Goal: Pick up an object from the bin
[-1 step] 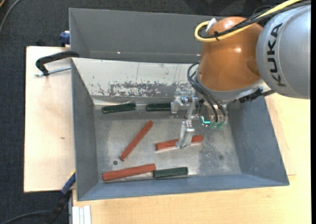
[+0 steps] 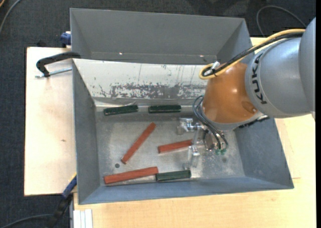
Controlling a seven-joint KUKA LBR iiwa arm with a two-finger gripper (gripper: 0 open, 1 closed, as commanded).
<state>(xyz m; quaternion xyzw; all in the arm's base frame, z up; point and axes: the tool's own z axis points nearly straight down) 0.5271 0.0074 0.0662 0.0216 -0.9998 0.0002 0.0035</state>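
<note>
Grey bin (image 2: pixel 83 136) floor: claw (image 2: pixel 194 146) low at short red bar (image 2: pixel 172 147) right end.

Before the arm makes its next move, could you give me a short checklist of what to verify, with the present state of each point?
1. The end effector is at the right end of the short red stick: ok.
2. Grasp on that stick: cannot tell.
3. Gap between the short red stick and the long red stick: ok.
4. Gap between the end effector and the front dark green stick: ok.
5. Gap between the end effector and the right bin wall: ok.
</note>
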